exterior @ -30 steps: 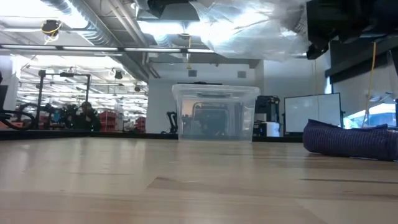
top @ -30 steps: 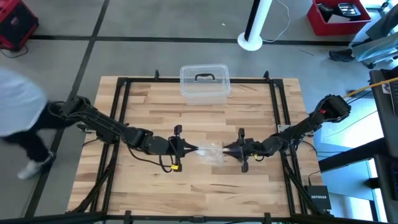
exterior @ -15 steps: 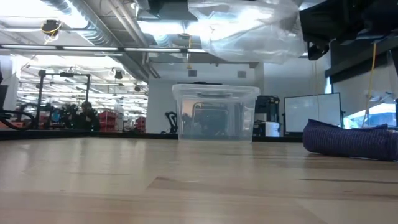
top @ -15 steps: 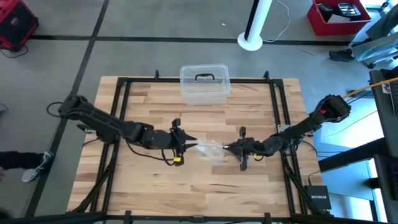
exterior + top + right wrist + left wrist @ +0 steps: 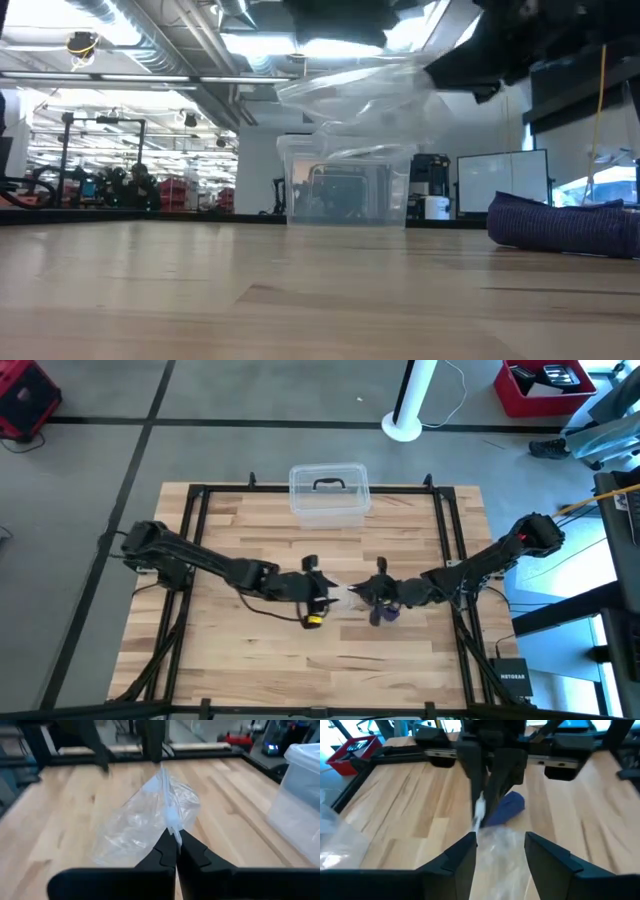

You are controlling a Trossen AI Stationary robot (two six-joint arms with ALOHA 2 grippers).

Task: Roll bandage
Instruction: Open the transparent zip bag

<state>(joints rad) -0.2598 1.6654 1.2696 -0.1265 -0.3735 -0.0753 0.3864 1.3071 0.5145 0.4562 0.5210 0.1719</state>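
Observation:
A clear crinkly plastic bag (image 5: pixel 343 598) hangs above the table's middle between my two grippers. My right gripper (image 5: pixel 171 842) is shut on it. My left gripper (image 5: pixel 500 852) is open, its fingers on either side of the bag's other end (image 5: pixel 502 845); whether they touch it does not show. The bandage (image 5: pixel 507 807), a dark blue-purple bundle, lies on the wood under my right gripper (image 5: pixel 362 592) and shows at the right in the low view (image 5: pixel 565 225). No gripper touches it. My right gripper pinches an edge of the clear bag (image 5: pixel 169 826) between its two shut fingers. The fingers come nearly level from the table's right side. The bag is lifted clear of the table (image 5: pixel 365 95) and sags slack away from the fingers toward my left gripper.
A clear plastic box with a black handle (image 5: pixel 329 495) stands at the table's far edge. Black frame rails (image 5: pixel 200 540) run along the table's sides. Bare wood (image 5: pixel 300 660) lies toward the near edge.
My left gripper has opened, let go of the bag and moved toward the table's right, closer to my right gripper. My right gripper has shifted a little toward the left. The bag, earlier stretched between both, now sags lower from the right gripper.

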